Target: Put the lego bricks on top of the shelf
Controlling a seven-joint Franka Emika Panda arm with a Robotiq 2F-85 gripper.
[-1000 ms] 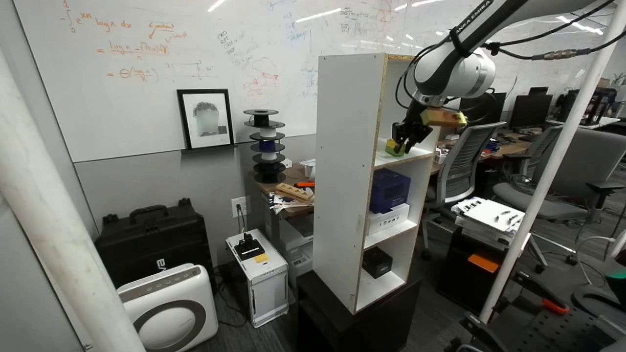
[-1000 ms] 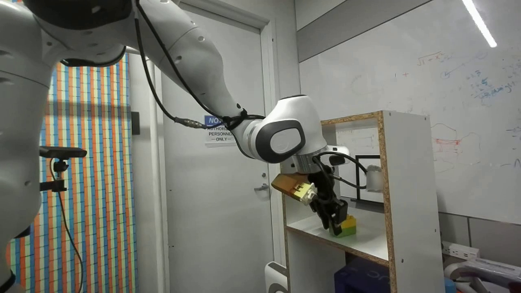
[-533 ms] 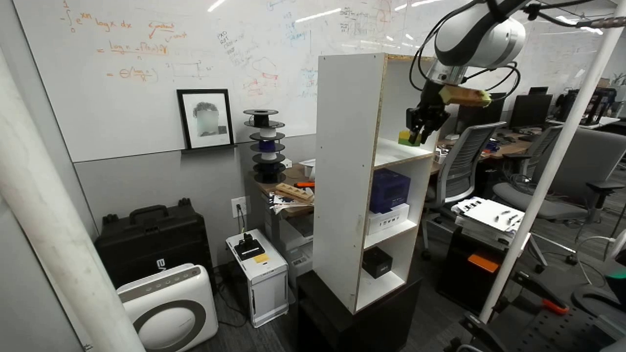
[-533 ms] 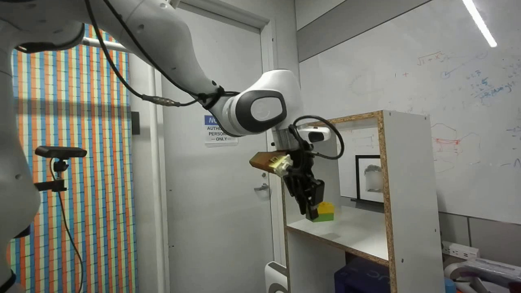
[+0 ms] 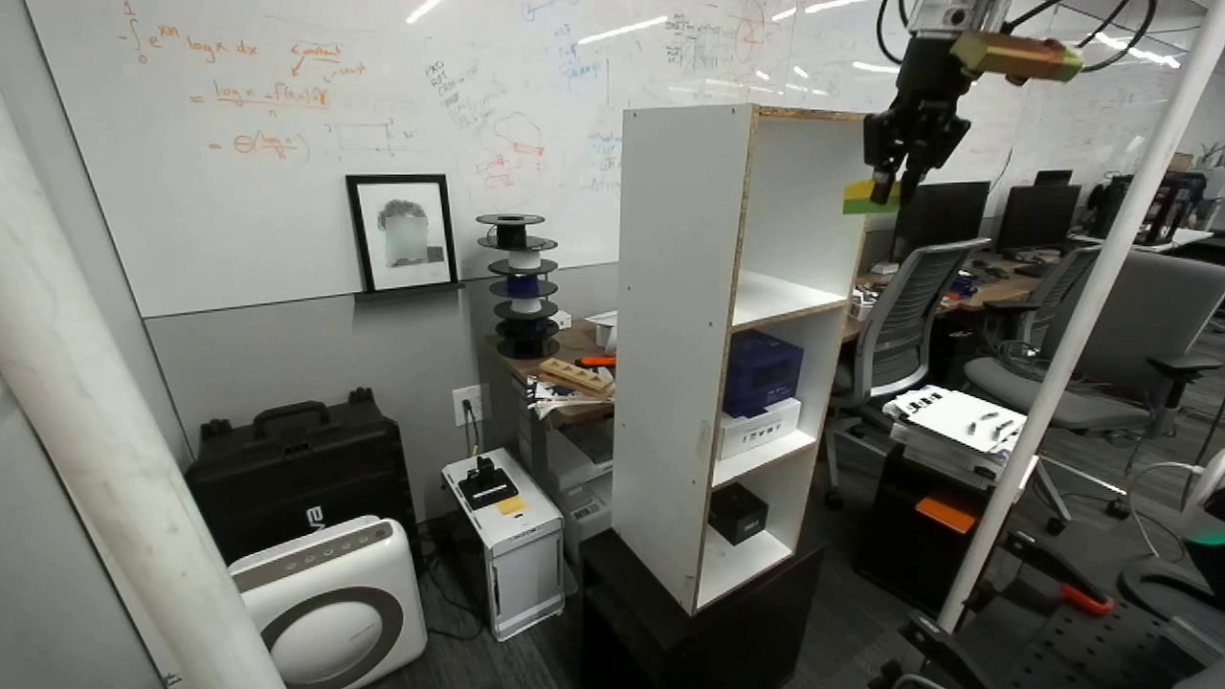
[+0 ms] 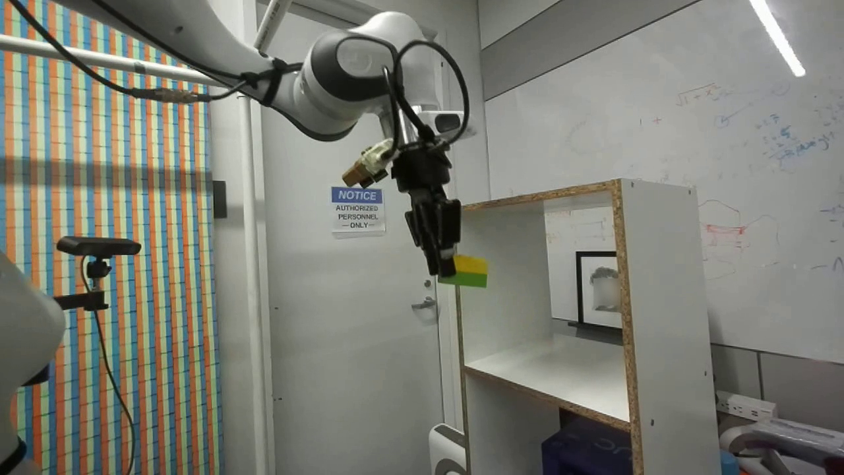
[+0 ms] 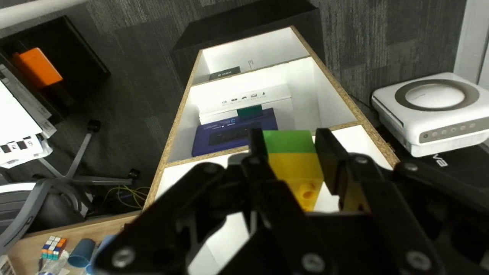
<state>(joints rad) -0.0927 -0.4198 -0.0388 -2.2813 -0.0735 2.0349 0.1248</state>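
The lego bricks, a small yellow block on a green one, show in both exterior views [image 5: 859,198] [image 6: 471,271]. My gripper [image 5: 896,191] [image 6: 440,269] points down and is shut on them, holding them in the air. In the wrist view the bricks [image 7: 292,162] sit between the two black fingers [image 7: 326,156]. The tall white shelf [image 5: 681,335] [image 6: 672,297] stands beyond the bricks. They hang outside its open front, at the height of the upper compartment and below the level of the top. The shelf's top surface is hardly seen.
A dark blue box [image 5: 763,373] on a white box [image 5: 763,429] fills the middle compartment. A black box [image 5: 738,514] lies in the lowest. A white pole [image 5: 1081,316] and office chairs [image 5: 933,306] stand to the side. A whiteboard [image 6: 758,264] is behind the shelf.
My gripper has drawn the bricks from low in the upper compartment out through the open front and raised them. The wrist has turned more upright. The shelf has not moved.
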